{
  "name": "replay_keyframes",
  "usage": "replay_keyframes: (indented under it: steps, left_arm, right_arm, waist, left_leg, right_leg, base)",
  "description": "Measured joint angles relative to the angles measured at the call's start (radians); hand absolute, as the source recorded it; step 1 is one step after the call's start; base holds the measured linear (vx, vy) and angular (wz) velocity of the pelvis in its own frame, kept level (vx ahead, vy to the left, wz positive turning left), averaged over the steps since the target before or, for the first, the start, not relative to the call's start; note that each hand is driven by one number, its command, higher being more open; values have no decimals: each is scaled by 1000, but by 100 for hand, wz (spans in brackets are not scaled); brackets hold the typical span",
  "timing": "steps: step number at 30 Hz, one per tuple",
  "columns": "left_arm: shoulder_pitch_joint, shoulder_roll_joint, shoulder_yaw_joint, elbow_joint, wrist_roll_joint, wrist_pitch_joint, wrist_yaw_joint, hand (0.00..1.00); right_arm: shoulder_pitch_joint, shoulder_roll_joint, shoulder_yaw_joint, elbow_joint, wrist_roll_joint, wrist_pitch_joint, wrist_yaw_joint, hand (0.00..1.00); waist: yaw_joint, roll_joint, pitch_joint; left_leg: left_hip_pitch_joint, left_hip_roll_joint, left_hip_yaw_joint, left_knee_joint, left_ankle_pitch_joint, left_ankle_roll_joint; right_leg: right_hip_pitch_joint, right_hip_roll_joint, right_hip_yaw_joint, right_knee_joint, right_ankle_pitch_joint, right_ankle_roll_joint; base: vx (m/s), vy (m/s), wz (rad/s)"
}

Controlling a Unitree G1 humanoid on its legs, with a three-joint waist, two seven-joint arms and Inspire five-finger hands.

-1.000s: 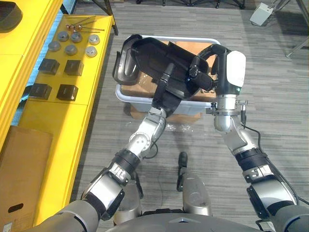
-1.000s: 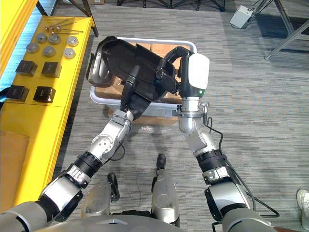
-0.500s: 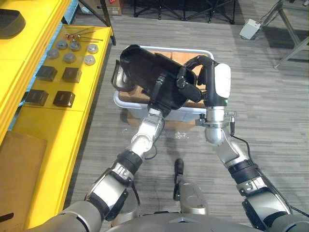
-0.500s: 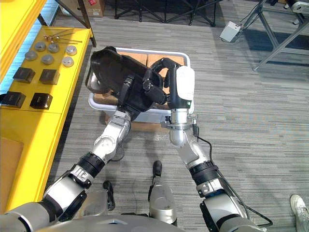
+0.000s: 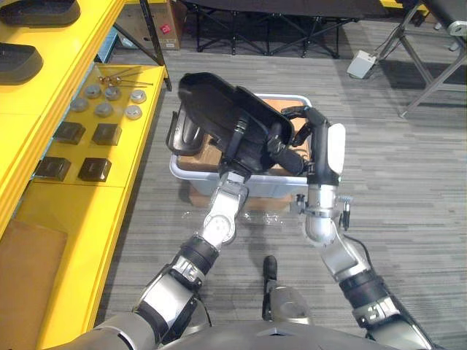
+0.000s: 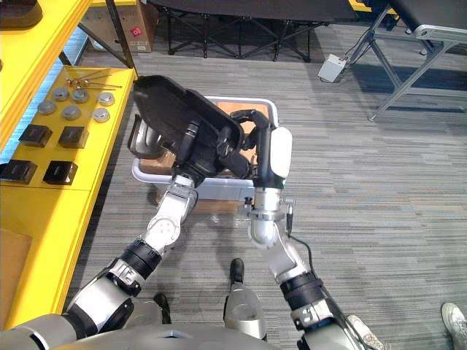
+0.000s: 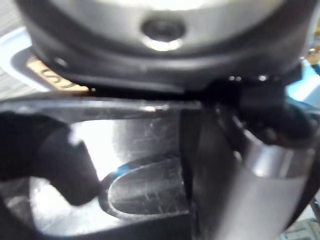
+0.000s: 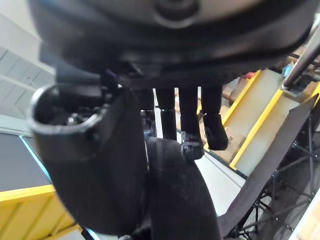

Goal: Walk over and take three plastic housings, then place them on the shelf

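Note:
A large black plastic housing (image 5: 211, 98) is held up in the air over a pale bin (image 5: 191, 169), tipped with its broad face toward me. My left hand (image 5: 246, 152) grips its lower edge, a digit laid over the face toward me; in the left wrist view the glossy housing (image 7: 145, 165) sits right against that hand. My right hand (image 5: 321, 142), with a white cover, grips the housing's right end, its fingers (image 8: 190, 120) over the edge and the thumb (image 8: 90, 165) on the other side. More black housings (image 5: 18, 62) lie on the yellow shelf's upper levels.
The yellow shelf (image 5: 109, 197) runs along my left, carrying metal discs (image 5: 103, 109), black blocks (image 5: 93, 169) and a cardboard sheet (image 5: 22, 270). The bin holds cardboard and stands on a box. Folding stand legs (image 5: 248, 36), a white box (image 5: 363, 64) and a person's shoe (image 6: 456, 321) are around.
The whole picture has shifted, so the camera moved. Both hands have raised the housing higher above the bin and tipped it more upright.

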Motion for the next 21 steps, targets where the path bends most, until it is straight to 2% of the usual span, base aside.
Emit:
replay_keyframes:
  steps: [2,3,5,6,7,8,10,13,15,17,19,21]
  left_arm:
    - [30,0,43,-56,82,-37,58,0]
    - [57,0,71,-105,199,-65,119,0]
    - [99,-2,106,-171,337,-69,182,0]
    - [136,-3,144,-229,530,-69,265,0]
    - [150,-1,158,-249,623,-68,298,0]
    - [171,2,181,-283,808,-67,359,0]
    - [194,8,201,-352,1052,-62,437,0]
    - [197,41,203,-431,1288,-49,488,0]
    - [204,56,203,-448,1364,-44,497,0]
    - [238,89,205,-464,1524,-37,525,0]
    - [266,121,211,-469,1655,-24,533,0]
    - [281,194,211,-469,1754,-15,517,0]
  right_arm:
    - [33,18,22,-3,31,-7,14,100]
    - [68,42,29,-24,49,-7,14,100]
    - [97,62,33,-50,78,-7,18,100]
    - [120,69,31,-82,132,-9,35,100]
    - [127,69,30,-93,171,-15,57,100]
    - [144,68,19,-118,278,-30,118,100]
    - [163,67,2,-139,443,-50,230,100]
    - [194,67,-9,-168,633,-73,368,100]
    - [208,67,-22,-188,719,-75,428,100]
    - [240,66,-58,-225,822,-86,519,100]
    - [273,63,-106,-253,875,-89,581,100]
    - [303,56,-155,-260,907,-89,623,100]
  waist:
    - [0,-5,-4]
    - [5,-4,-12]
    - [7,-4,-26]
    - [9,-4,-45]
    - [10,-4,-52]
    - [13,-3,-65]
    - [17,-2,-86]
    - [26,2,-111]
    - [26,8,-119]
    - [21,20,-130]
    - [17,29,-135]
    - [9,33,-138]
  left_leg:
    - [11,-3,0,-16,9,0]
    - [10,-3,-5,-21,13,0]
    - [10,-3,-8,-27,17,-2]
    - [9,-3,-12,-32,21,-3]
    - [9,-3,-14,-32,22,-3]
    - [9,-3,-17,-32,22,-3]
    - [9,-3,-24,-31,24,-4]
    - [10,-5,-24,-32,25,-4]
    - [10,-5,-24,-32,25,-4]
    - [11,-5,-21,-33,24,-4]
    - [12,-4,-18,-34,25,-5]
    - [19,-2,-10,-42,26,-8]
  right_leg:
    - [5,-1,-2,0,0,0]
    - [6,-2,-14,0,-1,-1]
    - [6,-1,-21,-1,-2,-1]
    - [6,-2,-29,-1,-3,-3]
    - [7,-1,-32,-1,-3,-3]
    - [9,-2,-36,-1,-4,-4]
    - [15,-3,-43,-1,-5,-4]
    - [15,-4,-43,-1,-6,-5]
    - [15,-4,-43,-1,-7,-5]
    - [14,-4,-42,-1,-10,-7]
    - [13,-3,-41,-1,-11,-6]
    - [11,0,-34,-1,-17,-9]
  base:
    - [-23,-9,4]
    - [-41,-18,9]
    - [-36,-21,10]
    - [-25,-19,10]
    - [-26,-19,11]
    - [-19,-12,9]
    - [-27,-7,10]
    - [-39,-7,1]
    - [-34,-8,-1]
    - [-25,-8,-3]
    - [-23,-10,-5]
    - [-28,-18,-12]
